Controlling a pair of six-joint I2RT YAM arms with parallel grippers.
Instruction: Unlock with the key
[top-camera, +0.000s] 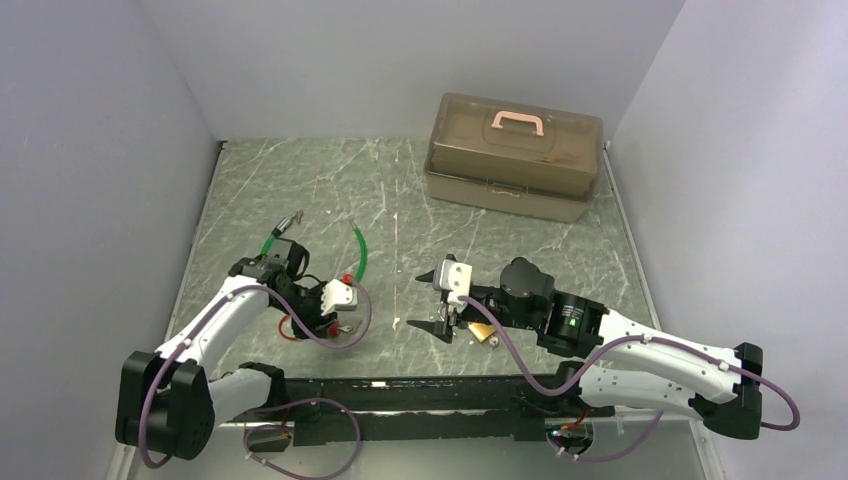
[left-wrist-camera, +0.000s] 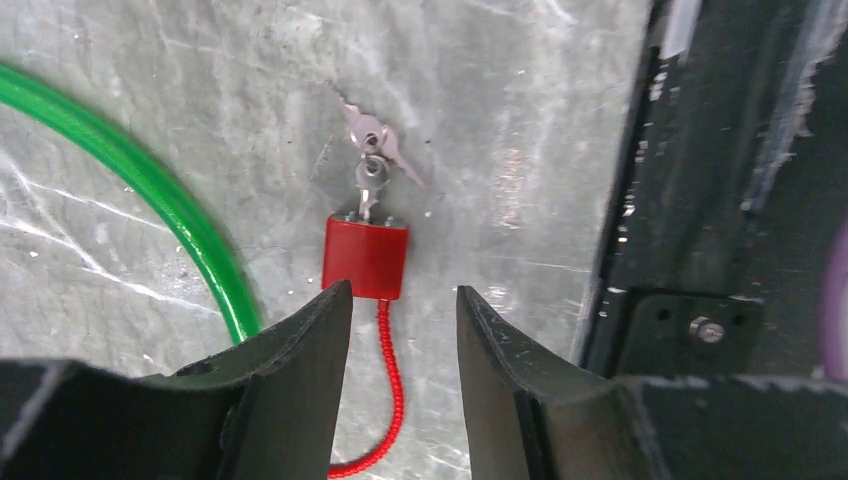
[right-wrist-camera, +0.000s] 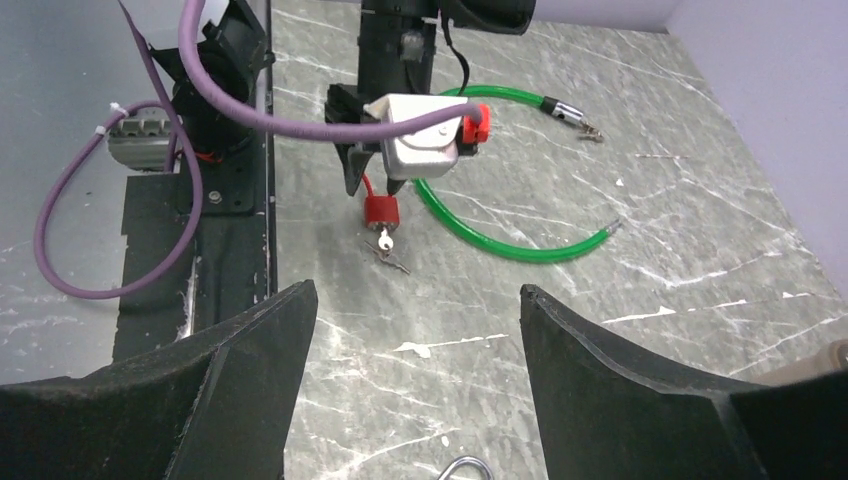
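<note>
Padlock (left-wrist-camera: 365, 256), red, lies flat on the desk (left-wrist-camera: 520, 120) with a key (left-wrist-camera: 368, 185) seated in its keyhole and spare keys (left-wrist-camera: 395, 150) just beside it. Left fingers (left-wrist-camera: 310, 340) stand apart just short of its body, gripping nothing. Right fingers (right-wrist-camera: 590, 350) are spread wide and empty, well apart from it. Risk: with the body unheld, turning the key would likely spin the whole padlock or tug the key out.
</note>
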